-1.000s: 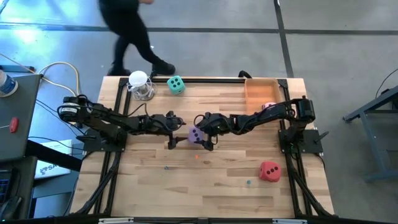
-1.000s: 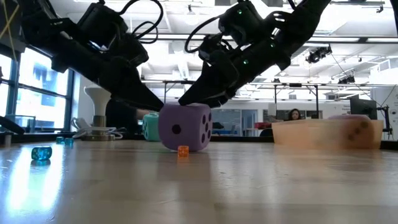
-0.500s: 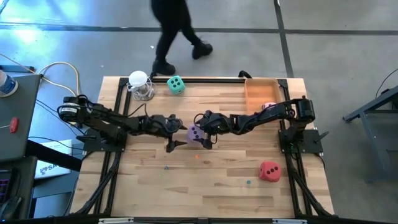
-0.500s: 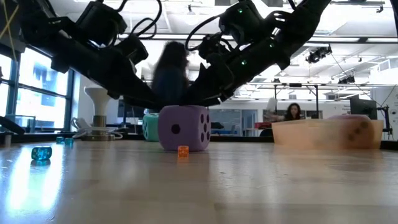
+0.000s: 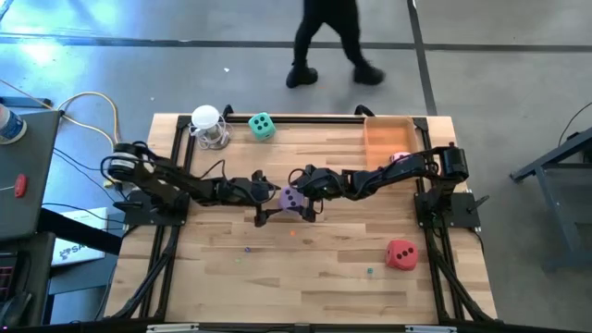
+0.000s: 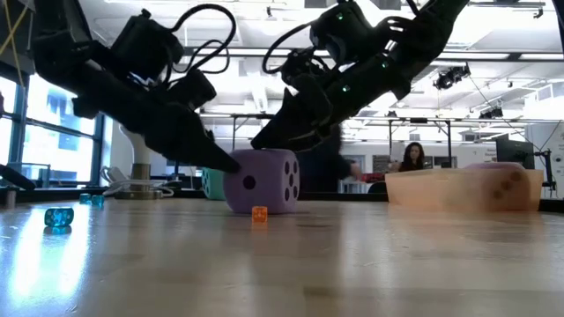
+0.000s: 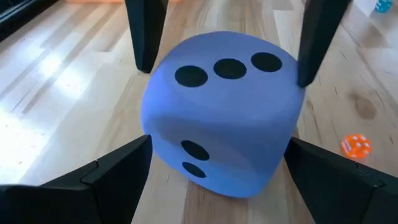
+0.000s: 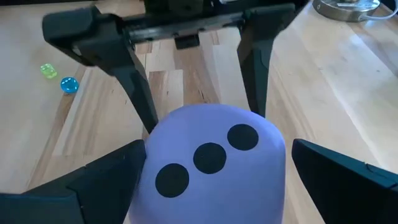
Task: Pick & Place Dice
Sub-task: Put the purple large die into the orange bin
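The purple dice [image 5: 290, 199] sits on the table [image 5: 314, 277] near its middle, flat on one face, three dots up; the left claw [image 5: 262, 205] comes at the dice from one side and the right claw [image 5: 310, 202] from the other; both are wide open, a finger on each side of the dice, holding nothing; both look about as near. The orange tray [image 5: 384, 141] lies past the dice on the right arm's side, so that arm may suit the carry.
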Controlling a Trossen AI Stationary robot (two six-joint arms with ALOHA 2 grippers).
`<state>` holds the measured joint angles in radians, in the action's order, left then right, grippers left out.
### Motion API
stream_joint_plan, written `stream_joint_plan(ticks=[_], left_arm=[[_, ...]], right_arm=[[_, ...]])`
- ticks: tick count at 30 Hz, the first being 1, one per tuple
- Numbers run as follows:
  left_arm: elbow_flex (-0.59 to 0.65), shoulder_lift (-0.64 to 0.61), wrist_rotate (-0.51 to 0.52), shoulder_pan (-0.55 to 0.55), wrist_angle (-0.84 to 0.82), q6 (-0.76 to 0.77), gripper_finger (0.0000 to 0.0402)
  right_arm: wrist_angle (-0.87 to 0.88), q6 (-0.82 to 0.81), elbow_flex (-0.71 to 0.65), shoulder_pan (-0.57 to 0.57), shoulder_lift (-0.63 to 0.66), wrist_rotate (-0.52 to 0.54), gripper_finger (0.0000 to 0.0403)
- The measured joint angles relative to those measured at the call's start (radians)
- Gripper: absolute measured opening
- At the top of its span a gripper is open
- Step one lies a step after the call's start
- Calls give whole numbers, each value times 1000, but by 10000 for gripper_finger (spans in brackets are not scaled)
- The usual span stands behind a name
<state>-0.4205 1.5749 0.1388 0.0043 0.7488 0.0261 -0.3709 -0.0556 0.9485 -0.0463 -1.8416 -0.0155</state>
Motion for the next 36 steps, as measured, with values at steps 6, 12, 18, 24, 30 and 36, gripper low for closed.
stream_joint_plan(ticks=[6,12,18,24,30,36], left_arm=[[0,39,42,0,64,4,353],[0,39,83,0,101,14,353],[0,39,103,-1,109,24,353],[0,39,111,0,120,31,353],[0,39,111,0,117,32,353],[0,39,111,0,117,33,353]], right_arm=[[1,0,0,-1,0,-10,398],[0,0,0,-1,0,1,398],[0,0,0,-2,0,3,398],[-14,-10,2,-1,-29,21,398],[-47,-16,3,0,-73,33,398],[-53,-22,1,0,-62,40,395]])
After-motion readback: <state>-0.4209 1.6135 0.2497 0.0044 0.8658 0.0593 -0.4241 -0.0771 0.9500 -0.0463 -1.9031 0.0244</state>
